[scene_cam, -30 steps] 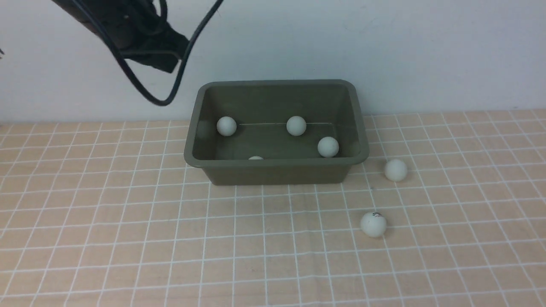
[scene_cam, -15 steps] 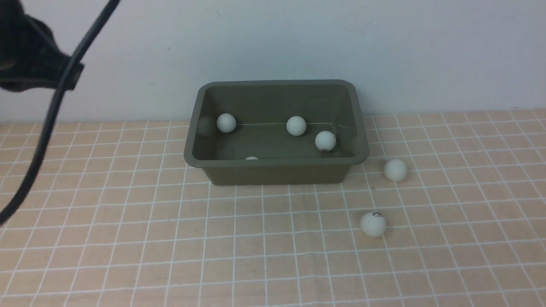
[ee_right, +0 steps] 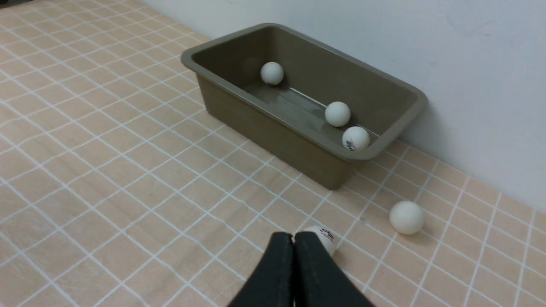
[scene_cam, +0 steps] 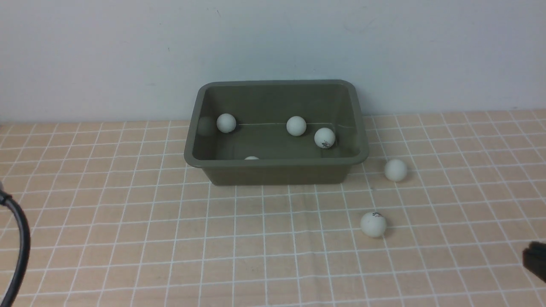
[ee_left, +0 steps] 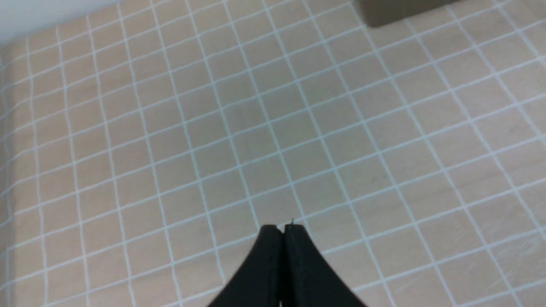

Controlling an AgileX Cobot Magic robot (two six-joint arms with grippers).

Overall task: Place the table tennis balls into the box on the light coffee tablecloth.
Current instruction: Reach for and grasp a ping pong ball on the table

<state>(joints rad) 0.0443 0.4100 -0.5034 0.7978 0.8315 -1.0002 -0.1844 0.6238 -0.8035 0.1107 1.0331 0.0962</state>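
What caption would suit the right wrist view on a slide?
Shut right gripper over the tablecloth; two balls lie loose near the box, three visible inside it.

The olive-green box [scene_cam: 277, 175] stands upright on the light coffee tablecloth [scene_cam: 128, 234], holding four white table tennis balls [scene_cam: 296, 125]. Outside it, a plain ball [scene_cam: 395, 169] lies at four o'clock and a marked ball [scene_cam: 373, 224] at five.

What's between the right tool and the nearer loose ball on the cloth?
Nothing. In the front view, only bare tablecloth separates the right tool from the marked ball.
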